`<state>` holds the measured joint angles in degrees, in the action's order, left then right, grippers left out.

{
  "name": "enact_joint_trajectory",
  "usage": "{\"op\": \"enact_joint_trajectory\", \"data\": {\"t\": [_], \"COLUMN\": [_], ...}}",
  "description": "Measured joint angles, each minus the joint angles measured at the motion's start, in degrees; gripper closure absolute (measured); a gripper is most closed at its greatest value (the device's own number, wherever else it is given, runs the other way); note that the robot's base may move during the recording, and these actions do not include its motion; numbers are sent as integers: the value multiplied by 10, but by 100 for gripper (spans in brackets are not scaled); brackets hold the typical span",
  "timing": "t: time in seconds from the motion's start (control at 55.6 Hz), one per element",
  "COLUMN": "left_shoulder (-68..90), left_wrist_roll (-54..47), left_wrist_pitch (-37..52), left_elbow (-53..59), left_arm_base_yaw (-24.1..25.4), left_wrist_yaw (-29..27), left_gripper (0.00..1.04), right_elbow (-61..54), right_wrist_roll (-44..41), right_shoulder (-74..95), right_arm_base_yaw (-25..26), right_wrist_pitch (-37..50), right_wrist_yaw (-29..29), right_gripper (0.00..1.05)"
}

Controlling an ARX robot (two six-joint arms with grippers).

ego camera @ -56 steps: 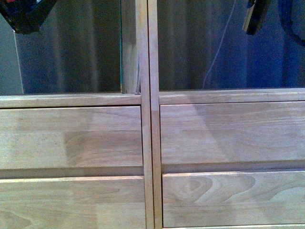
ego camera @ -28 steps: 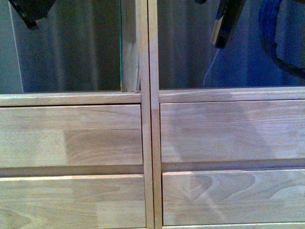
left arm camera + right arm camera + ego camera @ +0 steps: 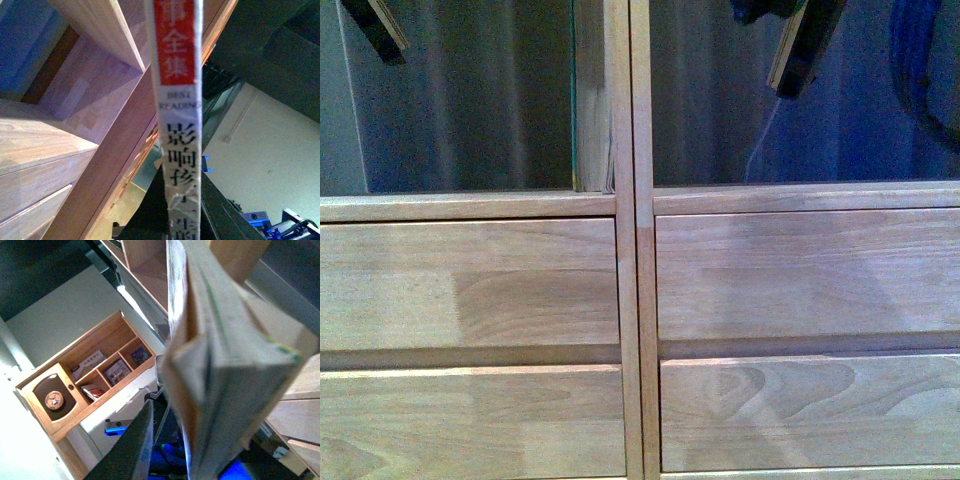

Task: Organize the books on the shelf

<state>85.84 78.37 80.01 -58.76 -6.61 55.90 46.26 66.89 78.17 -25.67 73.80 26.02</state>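
Two books were in hand, neither yet on the shelf [image 3: 635, 280]. The left gripper [image 3: 175, 222] was closed on the paperback [image 3: 177, 125], its fingers pressing both covers at one end, with the spine toward the wrist camera. In the front view it hung high before the left cubby. The right gripper [image 3: 197, 455] was clamped on the thick book [image 3: 225, 355], held tilted before the right cubby, above the drawers.

Handling, as judged: the paperback appeared thin, light and floppy, liable to bow beyond the grip, so the hold is best kept close to the spine. The thick book looked heavier and stiffer, though its beige pages gaped in the wrist view. A firm squeeze across both covers seemed advisable, as smooth covers might slip.

Legible writing: the paperback spine bore a red patch with white "全集", then "BEST READING", then black "影响". Nothing readable was found on the thick book.
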Motion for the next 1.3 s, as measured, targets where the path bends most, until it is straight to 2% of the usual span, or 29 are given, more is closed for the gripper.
{"op": "enact_joint_trajectory", "data": {"t": [0.252, 0.378, 0.468, 0.522, 0.648, 0.792, 0.99, 1.152, 1.296], "left_shoulder": [0, -1, -40, -62, -100, -87, -38, 22, 76], "left_wrist_roll": [4, 0, -57, -110, -269, -418, -591, -701, -780], "left_wrist_pitch": [0, 0, -33, -80, -223, -301, -376, -424, -475], "left_elbow": [0, 1, 37, 41, 29, 12, -52, -131, -192], "left_arm_base_yaw": [0, 3, 38, 57, 99, 113, 114, 108, 92], "left_wrist_yaw": [18, 29, 44, 40, -21, -68, -168, -260, -305], "left_gripper": [98, 98, 98, 98, 98, 98, 98, 98, 98], "right_elbow": [-32, -52, -61, -65, -71, -83, -106, -126, -145], "right_wrist_roll": [-21, -52, -83, -97, -137, -139, -144, -203, -273], "right_shoulder": [-29, -61, -94, -111, -160, -202, -276, -359, -421], "right_arm_base_yaw": [14, 48, 82, 102, 163, 232, 316, 351, 353], "right_wrist_pitch": [-42, -79, -123, -142, -188, -191, -238, -326, -398], "right_wrist_yaw": [12, 21, 31, 35, 62, 82, 105, 116, 115], "right_gripper": [32, 16, 6, 7, 7, 7, 7, 7, 7]}}
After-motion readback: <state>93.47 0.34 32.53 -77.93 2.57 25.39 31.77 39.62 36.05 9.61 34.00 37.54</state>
